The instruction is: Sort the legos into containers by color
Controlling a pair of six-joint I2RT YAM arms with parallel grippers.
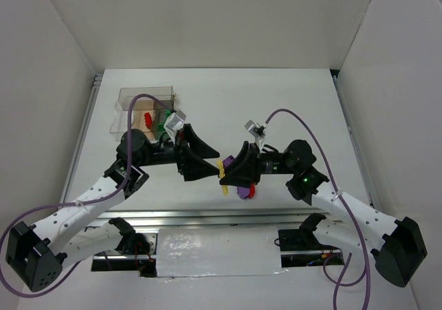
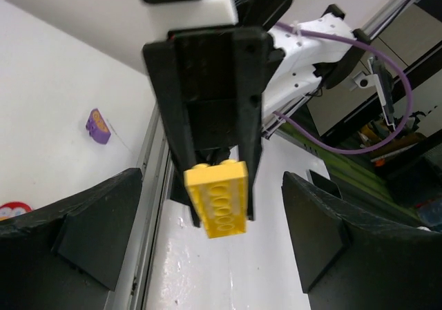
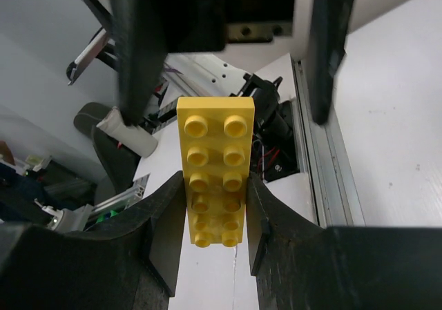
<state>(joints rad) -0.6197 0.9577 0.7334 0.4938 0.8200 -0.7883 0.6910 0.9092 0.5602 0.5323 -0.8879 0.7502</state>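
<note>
Yellow bar held mid-air between both arms, centre of the top view

Right end effector (image 3: 214, 210) is clenched on the yellow bar (image 3: 215, 158). Left end effector (image 2: 215, 244) is spread wide, flanking its free end without touching. Risk: if the right one lets go early, the bar drops to the surface (image 1: 297, 103), far from the clear box (image 1: 126, 97) at upper left.

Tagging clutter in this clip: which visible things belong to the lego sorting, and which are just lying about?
Job: yellow lego bar, held by the right fingers; purple lego on the table; red lego and green lego in the clear compartment box.
Lying about: purple cables; metal rail at the table's near edge.
</note>
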